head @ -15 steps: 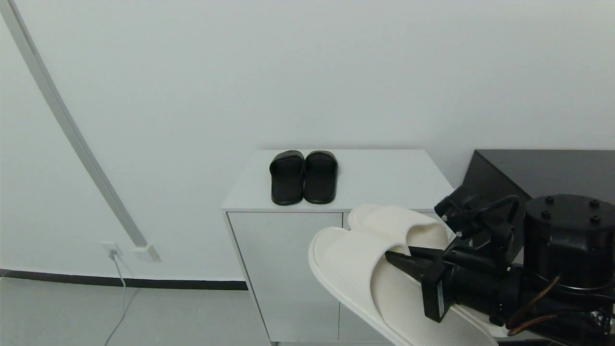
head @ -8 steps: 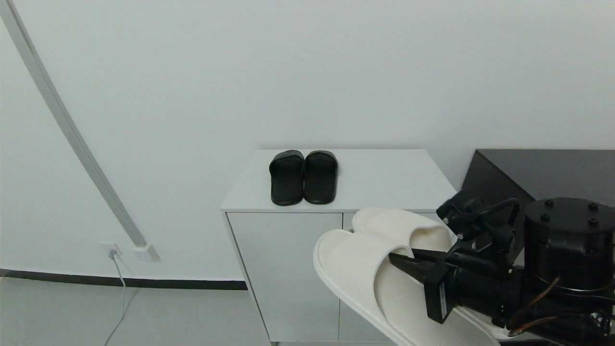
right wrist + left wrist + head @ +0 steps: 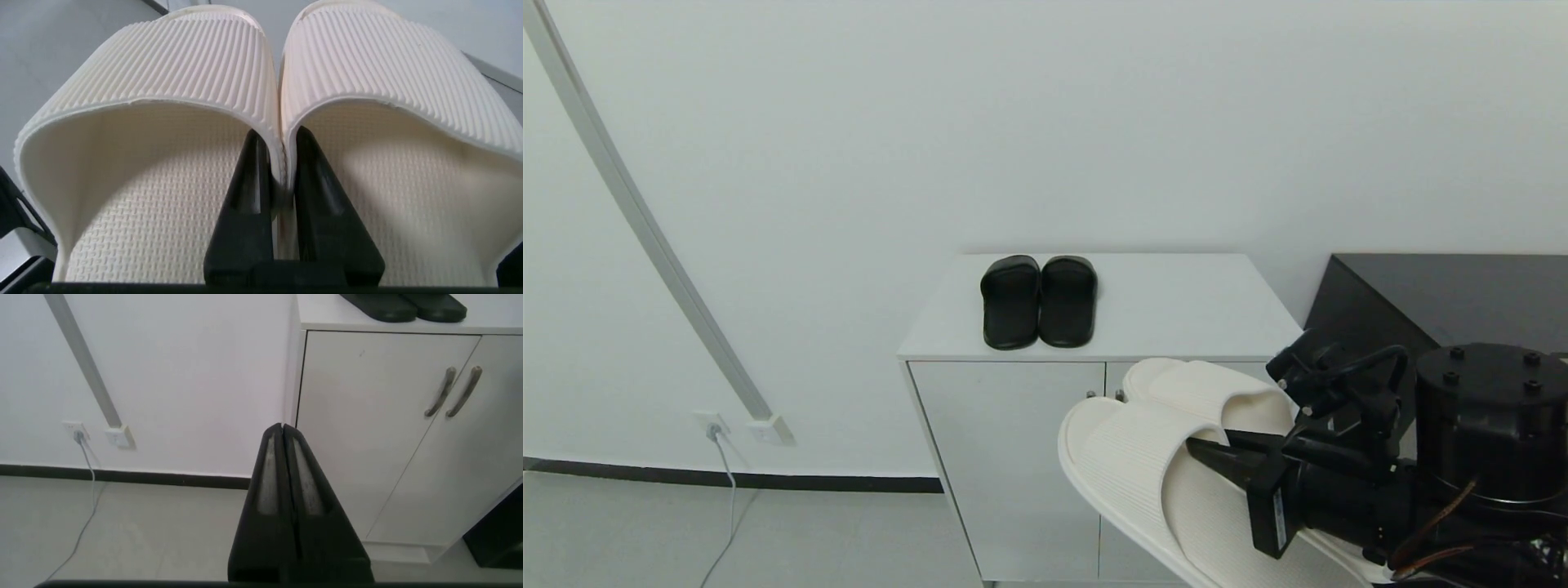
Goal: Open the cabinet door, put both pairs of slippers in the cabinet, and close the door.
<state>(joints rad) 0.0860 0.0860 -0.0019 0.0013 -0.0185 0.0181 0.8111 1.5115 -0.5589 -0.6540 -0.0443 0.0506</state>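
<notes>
A pair of black slippers (image 3: 1038,300) lies side by side on top of the white cabinet (image 3: 1176,306); their heels (image 3: 404,304) also appear in the left wrist view. The cabinet doors (image 3: 1005,457) are closed, with two metal handles (image 3: 454,390) at the middle seam. My right gripper (image 3: 1213,447) holds a pair of white ribbed slippers (image 3: 1152,457) in front of the cabinet's right door, one finger (image 3: 248,196) inside each slipper, pinching their inner straps (image 3: 282,122) together. My left gripper (image 3: 283,457) is shut with nothing in it, low and left of the cabinet, facing it.
A grey conduit (image 3: 637,212) runs diagonally down the wall to a socket (image 3: 712,425) with a cable (image 3: 727,506) hanging to the floor. A dark table (image 3: 1445,294) stands right of the cabinet. Open floor (image 3: 727,539) lies left of the cabinet.
My right gripper with the white slippers has sunk slightly and shifted a little right, uncovering the tops of the door handles. The black slippers and the cabinet are as before.
</notes>
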